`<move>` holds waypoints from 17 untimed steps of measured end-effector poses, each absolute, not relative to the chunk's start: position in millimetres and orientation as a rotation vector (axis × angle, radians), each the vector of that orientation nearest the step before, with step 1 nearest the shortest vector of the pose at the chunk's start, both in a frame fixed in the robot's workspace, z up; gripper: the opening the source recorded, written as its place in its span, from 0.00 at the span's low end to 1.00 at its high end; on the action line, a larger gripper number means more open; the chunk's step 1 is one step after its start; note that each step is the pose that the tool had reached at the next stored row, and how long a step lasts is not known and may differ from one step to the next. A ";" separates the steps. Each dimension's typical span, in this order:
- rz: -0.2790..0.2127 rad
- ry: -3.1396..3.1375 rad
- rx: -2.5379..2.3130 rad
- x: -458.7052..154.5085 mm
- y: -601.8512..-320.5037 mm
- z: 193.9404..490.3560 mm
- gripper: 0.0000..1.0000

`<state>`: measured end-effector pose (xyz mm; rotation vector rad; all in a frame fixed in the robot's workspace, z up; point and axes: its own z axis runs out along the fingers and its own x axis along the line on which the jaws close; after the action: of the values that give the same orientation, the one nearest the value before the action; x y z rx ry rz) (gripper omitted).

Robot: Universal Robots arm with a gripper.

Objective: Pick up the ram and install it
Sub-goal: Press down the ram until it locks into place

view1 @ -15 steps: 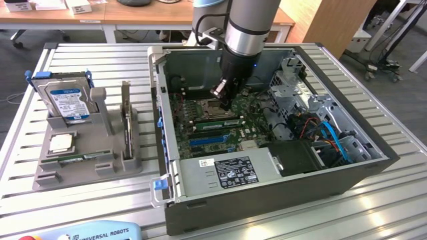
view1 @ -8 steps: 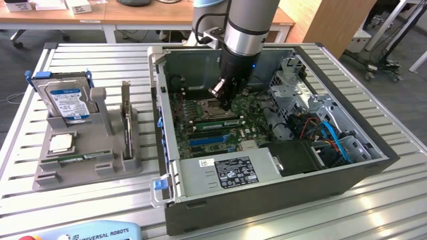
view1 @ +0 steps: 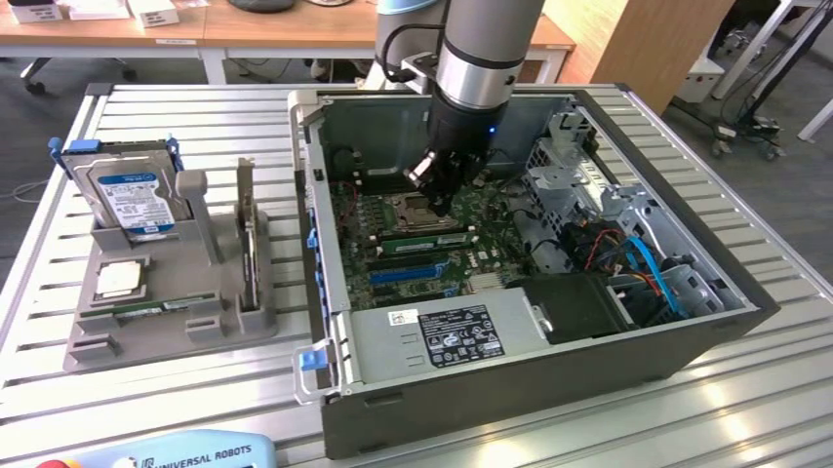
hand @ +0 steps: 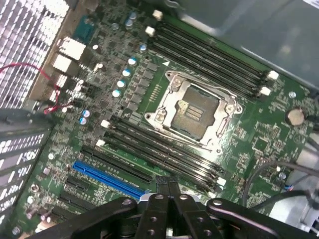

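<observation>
The end effector [hand: 168,186] is squeezed shut, holding nothing, hovering above the long thin green ram stick [view1: 419,237] in its slot mid-frame. The stick runs sideways beside the square silver socket [hand: 193,111].

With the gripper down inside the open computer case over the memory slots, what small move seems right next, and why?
Probably a slight straight press down. The gripper is shut, its tips just above the black memory slots beside the empty processor socket; whether a ram stick sits under them cannot be told, so go gently.
</observation>
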<state>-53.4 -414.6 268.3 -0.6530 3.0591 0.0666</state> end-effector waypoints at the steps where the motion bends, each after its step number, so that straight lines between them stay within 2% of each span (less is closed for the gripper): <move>1: 0.066 3.063 -0.631 -53.4 -414.6 268.2 0.10; 17: 0.063 3.113 -0.243 -53.8 -414.5 266.2 0.10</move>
<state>-53.8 -414.5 266.2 -0.2425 3.1131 0.0634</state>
